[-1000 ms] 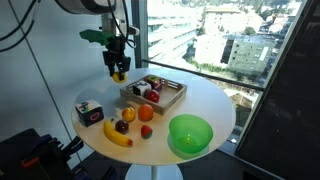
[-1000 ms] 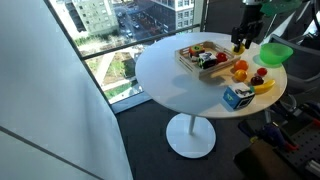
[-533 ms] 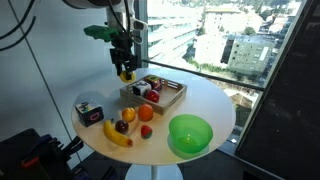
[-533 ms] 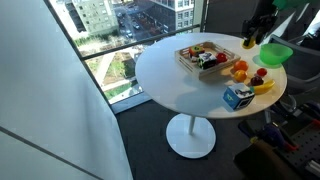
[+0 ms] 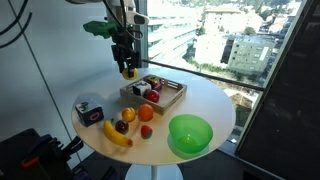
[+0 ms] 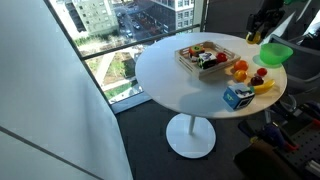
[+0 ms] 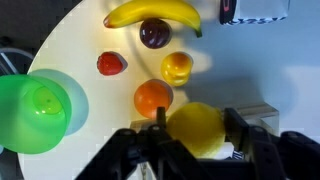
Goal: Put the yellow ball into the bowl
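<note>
My gripper [image 5: 127, 68] is shut on the yellow ball [image 7: 196, 129] and holds it high above the fruits on the round white table [image 5: 205, 100]. In the wrist view the ball sits between the two black fingers [image 7: 196, 132]. The ball also shows in an exterior view [image 5: 128, 73]. In an exterior view the gripper [image 6: 256, 36] hangs near the frame's right edge. The green bowl [image 5: 190, 133] stands empty near the table's front edge; it shows in both exterior views [image 6: 276, 54] and at the left of the wrist view [image 7: 33, 112].
A wooden tray [image 5: 153, 93] with small items stands on the table. A banana [image 5: 117, 134], an orange fruit [image 5: 146, 113], red and dark fruits and a small box [image 5: 89, 113] lie on the table. Windows stand behind the table.
My gripper has risen with the yellow ball and shifted slightly toward the green bowl. Nothing on the table has moved.
</note>
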`<state>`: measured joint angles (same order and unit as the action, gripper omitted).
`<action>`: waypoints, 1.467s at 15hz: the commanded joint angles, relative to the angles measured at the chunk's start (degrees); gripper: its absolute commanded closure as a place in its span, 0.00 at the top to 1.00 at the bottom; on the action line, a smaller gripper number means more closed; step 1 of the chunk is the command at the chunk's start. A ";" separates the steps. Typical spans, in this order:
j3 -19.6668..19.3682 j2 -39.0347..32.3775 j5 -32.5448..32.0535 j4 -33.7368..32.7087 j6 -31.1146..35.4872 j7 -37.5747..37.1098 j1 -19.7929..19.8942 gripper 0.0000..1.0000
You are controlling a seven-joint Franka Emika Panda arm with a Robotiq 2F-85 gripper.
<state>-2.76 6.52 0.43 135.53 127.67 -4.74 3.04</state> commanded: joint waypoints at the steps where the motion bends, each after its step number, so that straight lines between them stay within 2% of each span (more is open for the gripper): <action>1: 0.03 0.00 0.01 -0.03 -0.08 -0.02 0.04 0.60; 8: 0.03 0.01 0.01 0.15 0.09 -0.08 0.04 0.60; 9: 0.03 0.01 0.01 0.16 0.09 -0.09 0.04 0.35; 22: -3.90 -1.86 0.30 -2.27 -0.49 -1.15 3.79 0.35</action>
<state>-5.91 5.98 0.45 134.90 127.89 -4.86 5.89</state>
